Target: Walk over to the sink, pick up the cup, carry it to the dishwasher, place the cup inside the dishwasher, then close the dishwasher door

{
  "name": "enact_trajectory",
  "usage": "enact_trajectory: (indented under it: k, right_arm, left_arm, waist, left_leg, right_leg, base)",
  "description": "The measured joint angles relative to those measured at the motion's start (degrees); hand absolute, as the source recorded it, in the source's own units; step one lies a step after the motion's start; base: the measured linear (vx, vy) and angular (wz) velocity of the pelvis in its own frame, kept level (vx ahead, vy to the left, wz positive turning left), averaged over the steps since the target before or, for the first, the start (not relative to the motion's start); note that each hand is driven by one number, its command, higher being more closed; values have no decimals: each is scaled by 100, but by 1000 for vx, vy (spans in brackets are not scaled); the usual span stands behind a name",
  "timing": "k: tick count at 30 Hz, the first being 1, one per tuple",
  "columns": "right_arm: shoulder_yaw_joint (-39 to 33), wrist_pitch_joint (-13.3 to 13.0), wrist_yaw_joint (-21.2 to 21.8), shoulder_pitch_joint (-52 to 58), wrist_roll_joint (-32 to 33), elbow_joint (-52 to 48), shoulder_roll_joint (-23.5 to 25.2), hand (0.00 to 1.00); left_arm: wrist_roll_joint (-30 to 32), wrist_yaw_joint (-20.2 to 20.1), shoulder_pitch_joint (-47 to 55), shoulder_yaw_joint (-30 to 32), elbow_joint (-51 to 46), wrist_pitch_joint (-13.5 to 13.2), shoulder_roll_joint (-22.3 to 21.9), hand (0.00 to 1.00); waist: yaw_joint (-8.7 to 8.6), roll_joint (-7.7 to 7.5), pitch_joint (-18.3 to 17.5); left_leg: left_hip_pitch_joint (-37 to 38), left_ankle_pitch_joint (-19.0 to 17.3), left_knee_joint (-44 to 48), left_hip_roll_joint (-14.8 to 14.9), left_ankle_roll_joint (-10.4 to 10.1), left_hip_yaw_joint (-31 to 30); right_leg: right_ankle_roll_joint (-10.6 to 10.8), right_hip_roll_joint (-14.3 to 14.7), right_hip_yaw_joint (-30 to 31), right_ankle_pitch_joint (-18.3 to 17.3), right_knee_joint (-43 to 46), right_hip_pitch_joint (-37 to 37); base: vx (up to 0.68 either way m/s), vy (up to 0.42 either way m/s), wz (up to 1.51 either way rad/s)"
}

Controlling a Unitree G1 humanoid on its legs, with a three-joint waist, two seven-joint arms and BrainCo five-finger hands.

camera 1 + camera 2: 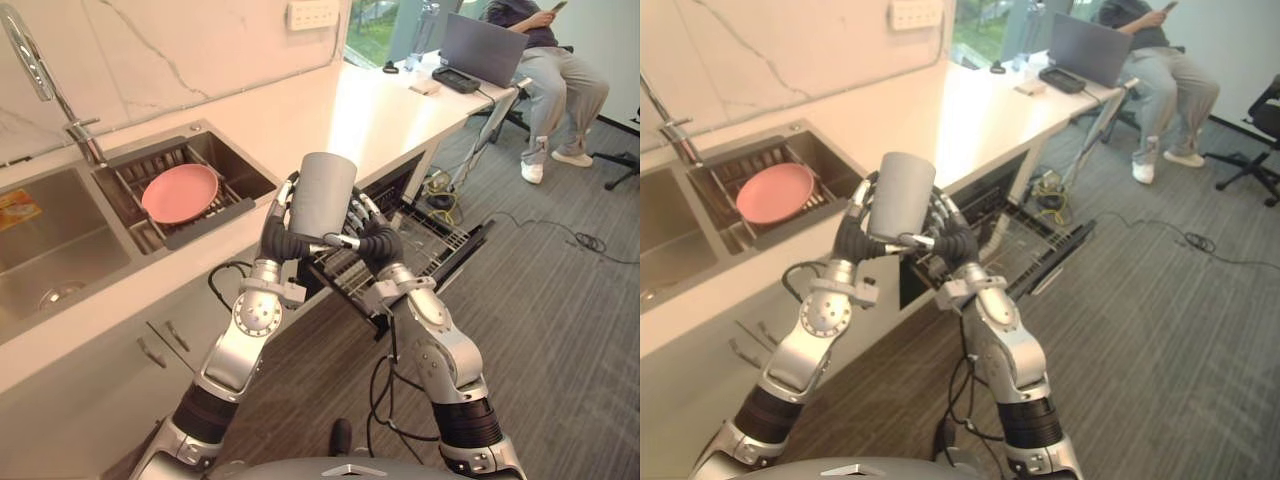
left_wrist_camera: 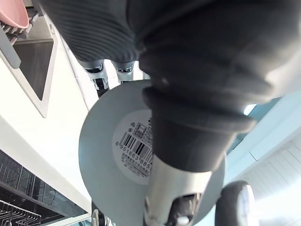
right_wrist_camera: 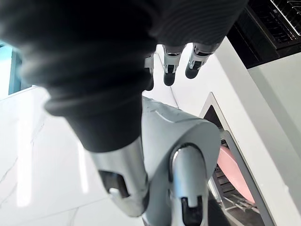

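Eye views: the grey cup [image 1: 322, 190] is held tipped over near the open dishwasher [image 1: 440, 248], clasped between the curled fingers of the left hand [image 1: 281, 236] and right hand [image 1: 377, 240]. Left wrist view: a barcode label [image 2: 136, 153] is shown on the cup's base. Right wrist view: a pink plate [image 3: 233, 175] is seen.
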Motion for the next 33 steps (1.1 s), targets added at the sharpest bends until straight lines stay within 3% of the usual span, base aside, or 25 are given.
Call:
enact_trajectory:
  k: [1,2,6,20,29,30,33]
  right_arm:
    - [0,0,-4,0,33,0,-32,0]
    - [-5,0,-9,0,146,1,-81,0]
    - [-40,-25,-35,1,469,1,-107,0]
    - [-173,-169,-12,37,2211,79,-525,0]
    - [-165,-151,13,36,2448,245,-525,0]
    - [-167,-149,13,36,2448,245,-526,100]
    - [-170,-128,19,37,2447,245,-531,100]
  left_arm:
    - [93,-53,0,0,-10,-8,0,0]
    - [201,-97,0,-11,-39,-9,2,100]
    - [503,-202,0,-31,-107,-80,33,100]
    - [921,-200,-38,-473,152,-1001,350,100]
    - [1034,-185,-36,-503,525,-1408,514,100]
    - [1034,-183,-32,-513,535,-1427,524,100]
    - [1033,-170,-16,-517,580,-1472,556,100]
  waist:
    - [0,5,-3]
    - [-2,7,-4]
    - [-14,8,-5]
    - [-9,64,-44]
    - [-5,62,-100]
    - [-5,60,-101]
    - [-3,59,-102]
  left_leg:
    - [-4,0,-1,2,0,-3]
    - [-9,0,-4,4,-1,-5]
    - [-14,-1,-10,0,0,-1]
    - [-113,13,10,-3,4,8]
    - [-112,20,10,-6,6,39]
    - [-113,21,10,-7,6,44]
    - [-118,27,8,-7,2,62]
  right_leg:
    - [-1,3,-3,3,0,-3]
    - [-1,5,-4,14,0,-8]
    - [3,3,5,28,1,-16]
    - [-5,-7,80,74,1,-105]
    - [0,3,118,97,0,-125]
    - [-1,4,119,100,0,-130]
    - [-7,4,120,106,1,-147]
  base:
    - [0,0,0]
    - [0,0,0]
    - [0,0,0]
    - [0,0,0]
    - [0,0,0]
    - [0,0,0]
    - [-6,-3,-2]
